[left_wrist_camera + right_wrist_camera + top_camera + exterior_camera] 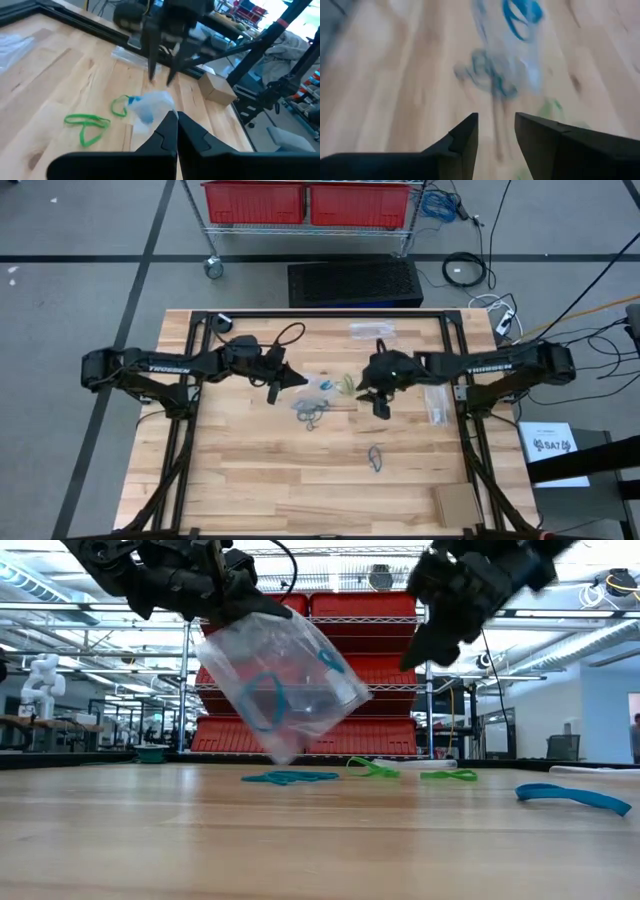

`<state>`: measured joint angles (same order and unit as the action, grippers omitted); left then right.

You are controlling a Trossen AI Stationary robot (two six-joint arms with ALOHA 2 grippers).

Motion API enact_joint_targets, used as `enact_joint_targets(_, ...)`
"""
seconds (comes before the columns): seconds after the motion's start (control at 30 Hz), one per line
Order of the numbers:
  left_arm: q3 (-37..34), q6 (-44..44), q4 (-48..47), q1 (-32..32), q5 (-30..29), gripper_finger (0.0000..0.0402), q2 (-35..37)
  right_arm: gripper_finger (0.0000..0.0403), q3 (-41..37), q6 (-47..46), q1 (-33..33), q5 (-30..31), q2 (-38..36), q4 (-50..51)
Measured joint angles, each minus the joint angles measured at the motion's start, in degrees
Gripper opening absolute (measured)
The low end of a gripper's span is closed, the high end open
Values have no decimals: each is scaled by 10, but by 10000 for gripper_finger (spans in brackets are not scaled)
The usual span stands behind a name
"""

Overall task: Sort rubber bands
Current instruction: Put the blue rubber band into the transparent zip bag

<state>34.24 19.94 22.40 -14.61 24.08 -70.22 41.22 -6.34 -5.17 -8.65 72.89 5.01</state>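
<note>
My left gripper [292, 380] is shut on a clear plastic bag [290, 680] with blue rubber bands [268, 700] inside it. Loose rubber bands lie flat on the wood: green ones [87, 125] [370, 768], dark grey-blue ones [310, 415] [485, 70], and a dark one [377, 458] nearer the front. My right gripper [496, 130] hovers open above the table, just right of the bag and the pile, with nothing between its fingers. My left gripper pinches the bag's upper edge [240, 615] between its two shut fingers [175, 122], coming almost level from the table's left. The bag hangs slanted below the fingers. Its low corner [285, 752] is close to the table; whether it touches I cannot tell.
Two more clear bags lie on the wood, one at the far edge [370, 330] and one by the right arm [436, 405]. A small cardboard box [455, 502] sits at the near right corner. A black frame [300, 315] borders the tabletop.
</note>
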Motion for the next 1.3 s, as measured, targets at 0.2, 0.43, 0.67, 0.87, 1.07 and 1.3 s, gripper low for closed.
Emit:
enact_joint_targets(0.2, 0, -11, 8, 0, -3, 0, 26, 122, -184, -83, 0, 78, 17, -429)
enact_joint_targets(0.43, 0, -24, 13, 0, -3, 0, 68, 152, -248, -102, 0, 118, 23, -610)
enact_joint_targets(0.67, 0, -27, 12, 0, -5, 0, 95, 199, -219, -103, 0, 117, 23, -615)
enact_joint_targets(0.87, 0, -29, 15, 0, -6, 0, 99, 195, -186, -80, 0, 102, 23, -618)
enact_joint_targets(1.07, 0, -29, 28, 0, -6, 0, 99, 180, -169, -80, 0, 98, 51, -610)
enact_joint_targets(1.3, 0, -31, 28, 0, -1, 0, 101, 210, -169, -124, -24, 101, 50, -589)
